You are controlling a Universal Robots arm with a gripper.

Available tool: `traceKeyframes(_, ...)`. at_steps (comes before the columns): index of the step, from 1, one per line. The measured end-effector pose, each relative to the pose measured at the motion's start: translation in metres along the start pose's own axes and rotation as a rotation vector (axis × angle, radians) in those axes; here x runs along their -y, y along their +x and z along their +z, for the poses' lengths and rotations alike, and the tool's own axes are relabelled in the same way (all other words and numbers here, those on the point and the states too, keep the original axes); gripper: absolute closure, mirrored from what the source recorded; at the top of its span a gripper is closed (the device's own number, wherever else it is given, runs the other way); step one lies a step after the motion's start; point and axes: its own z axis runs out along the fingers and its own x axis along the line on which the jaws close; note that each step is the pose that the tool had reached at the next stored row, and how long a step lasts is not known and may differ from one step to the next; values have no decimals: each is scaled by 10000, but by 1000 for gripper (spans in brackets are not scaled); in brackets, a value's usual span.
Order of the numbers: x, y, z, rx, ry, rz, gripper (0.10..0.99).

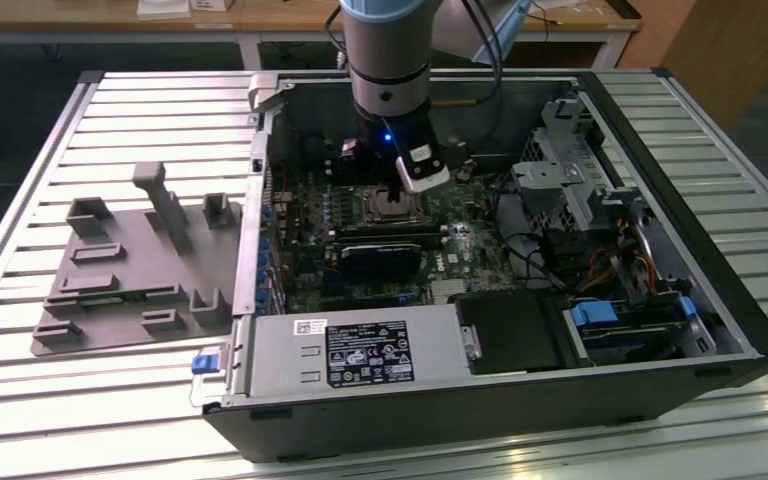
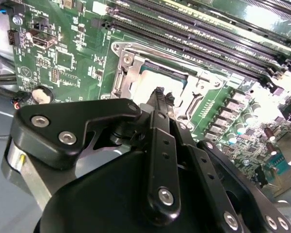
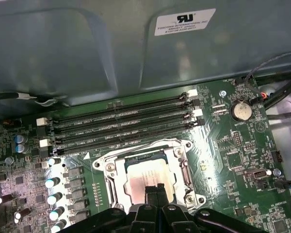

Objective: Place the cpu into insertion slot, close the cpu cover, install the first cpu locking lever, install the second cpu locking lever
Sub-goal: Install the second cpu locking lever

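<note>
Nearest to you in the exterior view is the silver power box (image 1: 351,350) with its sticker, at the front of the open PC case (image 1: 704,330). A blue clip (image 1: 203,362) sticks out beside it. On the exterior view's right, inside the case, sit metal drive cages (image 1: 578,175) and a bunch of wires (image 1: 611,265). On the exterior view's left, outside the case, a grey holder plate (image 1: 124,270) lies on the slatted table (image 1: 64,400).

Inside the case lies the green board (image 3: 233,160). A black block (image 1: 381,262) sits on it, just in front of the slot (image 1: 392,205). Past the slot run long dark memory rows (image 3: 121,128), and a round coin battery (image 3: 241,110) sits near them.

The cpu (image 3: 144,178) lies flat in the slot, its silver top showing. The cover (image 3: 177,160) is a silver frame lying around it, with screws at its corners. You cannot tell from here if the levers are locked.

The arm (image 1: 387,60) comes straight down into the case from above. The gripper (image 3: 155,190) points down at the cpu, right over its middle. Its two black fingers (image 2: 160,99) are pressed together, with nothing between them. In both wrist views the tips are just above or touching the cpu top; you cannot tell which.
</note>
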Motion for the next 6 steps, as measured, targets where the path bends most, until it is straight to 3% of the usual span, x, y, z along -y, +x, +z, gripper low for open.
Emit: traceKeyframes(6,0,1,-1,2,13,0,984)
